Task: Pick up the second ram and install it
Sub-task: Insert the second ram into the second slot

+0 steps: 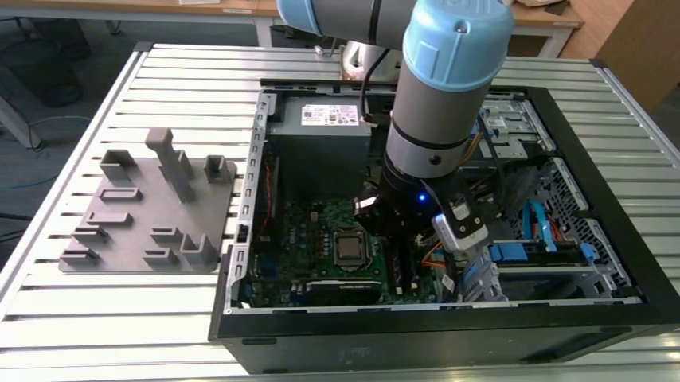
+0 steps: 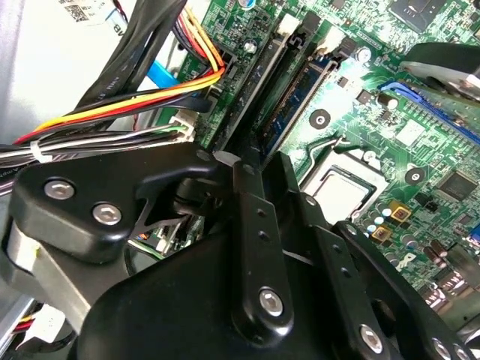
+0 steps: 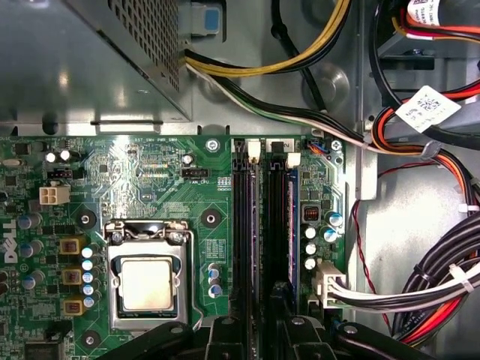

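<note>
A slim blue ram stands on edge in one of the long black slots of the green motherboard; in the second wrist view the blue ram shows its dark chips. I cannot tell whether it is the second ram. The neighbouring slot looks dark along its whole length, and what sits in it is unclear. My black gripper hangs low over the middle of these two slots. In the exterior view the gripper reaches deep into the open computer case.
The CPU socket lies beside the slots. Bundles of black, red, yellow and white cables run close on the other side. The grey power supply fills the case's far left corner. A grey holder block stands on the slatted table at the exterior view's left.
</note>
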### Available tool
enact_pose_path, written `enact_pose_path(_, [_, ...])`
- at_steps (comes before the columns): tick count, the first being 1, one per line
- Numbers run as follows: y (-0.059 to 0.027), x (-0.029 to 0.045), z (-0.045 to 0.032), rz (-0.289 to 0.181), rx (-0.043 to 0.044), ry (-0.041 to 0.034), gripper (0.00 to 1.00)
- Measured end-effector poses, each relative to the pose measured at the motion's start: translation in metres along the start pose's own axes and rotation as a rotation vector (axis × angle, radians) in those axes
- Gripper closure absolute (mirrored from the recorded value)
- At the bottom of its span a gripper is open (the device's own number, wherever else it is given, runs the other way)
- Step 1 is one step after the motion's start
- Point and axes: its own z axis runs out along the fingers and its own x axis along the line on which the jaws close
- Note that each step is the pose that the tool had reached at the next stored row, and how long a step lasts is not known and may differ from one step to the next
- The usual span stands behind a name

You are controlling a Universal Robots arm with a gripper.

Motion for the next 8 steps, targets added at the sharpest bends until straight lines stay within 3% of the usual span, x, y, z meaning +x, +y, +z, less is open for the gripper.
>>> enact_pose_path(5, [0.0004, -0.0002, -0.0194, 0.000, -0.0002, -0.0001, 0.73])
enact_pose_path(8, [0.0057, -0.0002, -0.0308, 0.000, -0.0003, -0.0001, 0.73])
